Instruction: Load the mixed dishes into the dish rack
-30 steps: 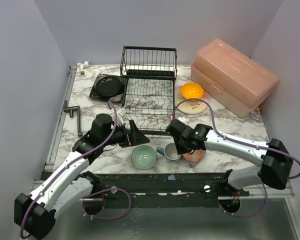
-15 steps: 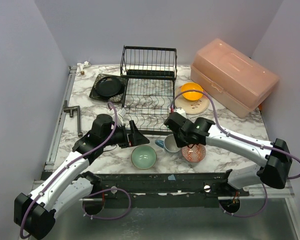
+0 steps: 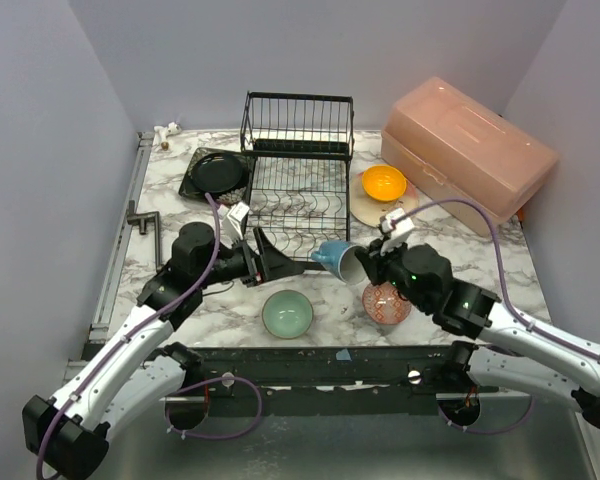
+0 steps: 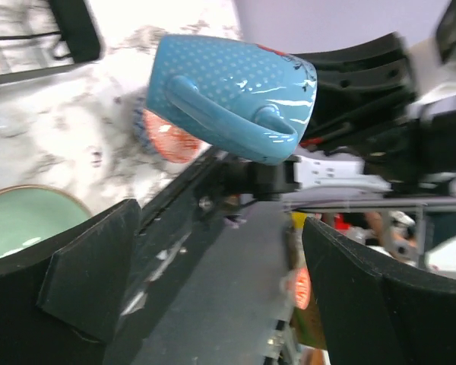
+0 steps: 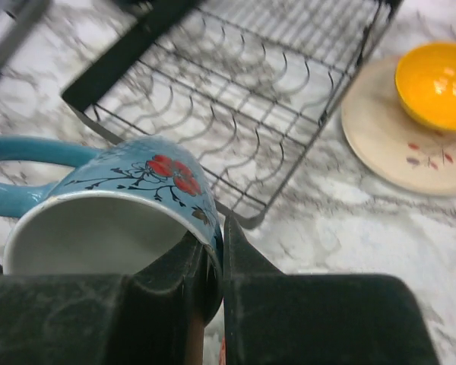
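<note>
right fingers (image 5: pixel 222 262) nearly shut, pinched on the rim of the mug (image 5: pixel 129 190), one finger inside, one outside. mug is blue with a red flower, pale inside. it's tipped on its side, off the surface (image 3: pixel 450 240), just off the near right corner of the dish rack (image 3: pixel 298 190). handle points along the rack's near edge, away from my right arm.

left fingers (image 3: pixel 276 262) wide open, nothing in them. they sit at the rack's near edge toward its left corner, aimed at the mug. from the left wrist view the mug hangs beyond the open gap, apart from both fingers.

rest of the dishes, all on the surface:
- mint-green bowl (image 3: pixel 287 313) on the near side of the rack
- red-patterned bowl (image 3: pixel 385 303) near-right of the rack, below the mug and my right wrist
- orange bowl (image 3: pixel 384 182) on the beige-pink plate (image 3: pixel 380 215), just right of the rack
- black round plate (image 3: pixel 218 172) on the black square plate (image 3: pixel 193 186), just left of the rack

pink box (image 3: pixel 470 150) further right of the rack.
</note>
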You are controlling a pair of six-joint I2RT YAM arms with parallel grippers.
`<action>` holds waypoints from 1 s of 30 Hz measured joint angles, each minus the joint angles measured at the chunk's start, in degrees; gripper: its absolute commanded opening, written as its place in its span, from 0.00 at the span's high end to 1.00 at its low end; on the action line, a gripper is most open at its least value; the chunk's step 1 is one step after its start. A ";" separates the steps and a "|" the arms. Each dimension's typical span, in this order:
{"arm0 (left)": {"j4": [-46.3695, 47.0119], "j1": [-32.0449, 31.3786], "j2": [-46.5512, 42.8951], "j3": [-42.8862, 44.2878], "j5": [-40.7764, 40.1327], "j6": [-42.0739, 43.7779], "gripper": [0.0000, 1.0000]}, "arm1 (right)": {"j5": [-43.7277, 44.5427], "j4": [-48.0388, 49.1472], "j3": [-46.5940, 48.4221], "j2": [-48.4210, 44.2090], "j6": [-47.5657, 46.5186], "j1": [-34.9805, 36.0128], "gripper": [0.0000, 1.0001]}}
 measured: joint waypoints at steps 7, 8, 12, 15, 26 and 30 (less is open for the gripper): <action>23.54 -0.31 0.15 -9.38 6.40 -25.55 0.10 | -4.20 35.74 -18.47 -5.86 -15.72 0.02 0.99; 25.40 -0.52 0.13 -10.32 6.45 -28.02 0.10 | -5.05 37.51 -18.53 -4.63 -17.99 0.02 0.99; 28.13 -2.10 -1.14 -11.04 6.21 -38.21 0.12 | -9.60 43.85 -18.56 -2.05 -26.40 0.00 0.99; 27.52 -2.51 -1.60 -11.02 6.21 -43.30 0.14 | -13.86 47.60 -18.97 -1.99 -30.88 0.02 0.99; 29.20 -4.46 2.75 -12.20 5.75 -49.92 0.53 | -27.74 54.84 -19.89 0.07 -36.06 -0.13 0.99; 29.38 -5.57 3.45 -12.09 5.66 -49.27 0.64 | -27.98 56.11 -19.96 1.20 -37.13 -0.50 0.99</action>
